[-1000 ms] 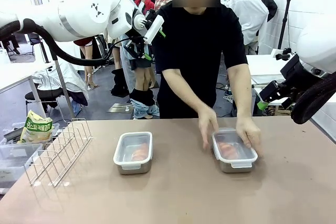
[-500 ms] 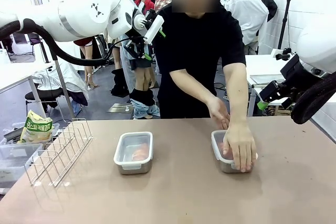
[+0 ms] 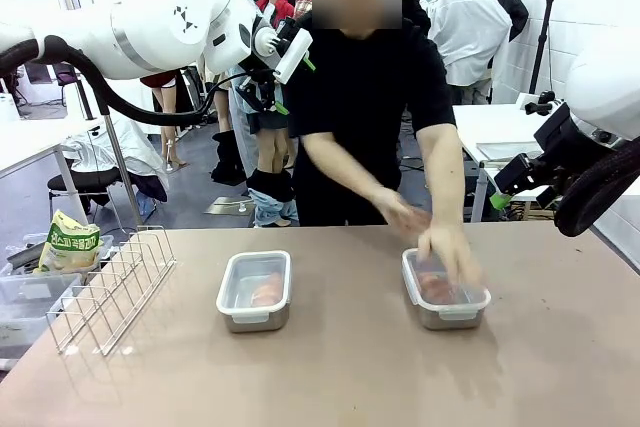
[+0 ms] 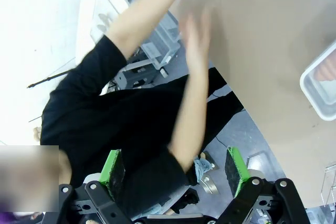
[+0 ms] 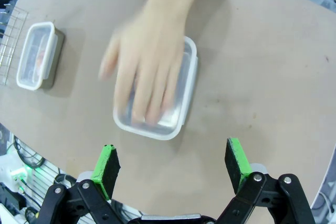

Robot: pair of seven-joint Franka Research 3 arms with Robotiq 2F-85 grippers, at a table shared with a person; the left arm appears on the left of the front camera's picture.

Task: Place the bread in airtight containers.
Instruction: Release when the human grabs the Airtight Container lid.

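Observation:
Two steel airtight containers stand on the table with clear lids on. Through the lid of the left container (image 3: 254, 291) (image 5: 37, 55) I see pinkish-orange bread (image 3: 265, 290). The right container (image 3: 445, 294) (image 5: 185, 85) also holds bread (image 3: 434, 284). The person's blurred hand (image 3: 445, 250) (image 5: 149, 64) is over its lid. My left gripper (image 3: 285, 77) (image 4: 174, 169) hangs open high above the table's far left. My right gripper (image 3: 497, 197) (image 5: 171, 163) is open too, raised off the right side and looking down at the right container. Neither holds anything.
A wire rack (image 3: 110, 287) stands on the table's left part. Beyond the left edge are plastic bins with a bread bag (image 3: 68, 244). The person stands at the far edge, both arms over the table's right half.
The person's hands had been pressing on the right container's lid; now they move quickly above it, blurred. Both arms and both containers have stayed put.

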